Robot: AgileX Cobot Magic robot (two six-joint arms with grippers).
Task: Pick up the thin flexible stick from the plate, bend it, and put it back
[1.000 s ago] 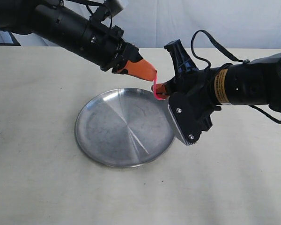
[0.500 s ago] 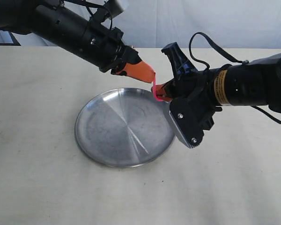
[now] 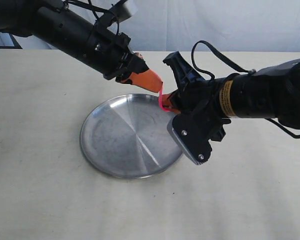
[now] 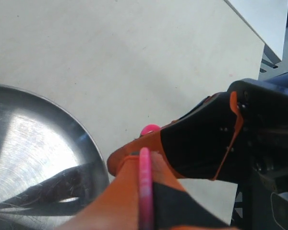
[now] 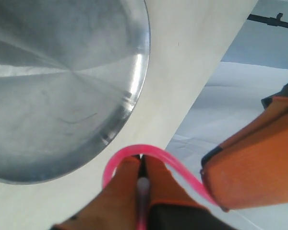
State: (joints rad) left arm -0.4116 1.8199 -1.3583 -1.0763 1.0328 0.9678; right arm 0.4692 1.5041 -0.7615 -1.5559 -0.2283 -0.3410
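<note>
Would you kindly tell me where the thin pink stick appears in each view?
Exterior view: the thin flexible stick loops between the left gripper and right gripper, by the plate's far rim.
Left wrist view: a straight pink line pinched between the orange fingers.
Right wrist view: a pink arch beside the plate's rim.
Shared landmark: the plate.

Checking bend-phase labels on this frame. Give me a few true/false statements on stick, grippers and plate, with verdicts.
1. The left gripper and the right gripper are both shut on the thin flexible stick. True.
2. The stick lies flat in the plate. False: it is held in the air between the two grippers, by the plate's rim.
3. The stick is bent into a curve between the grippers. True.
4. The plate is tipped up on its rim. False: it lies flat on the table.
</note>
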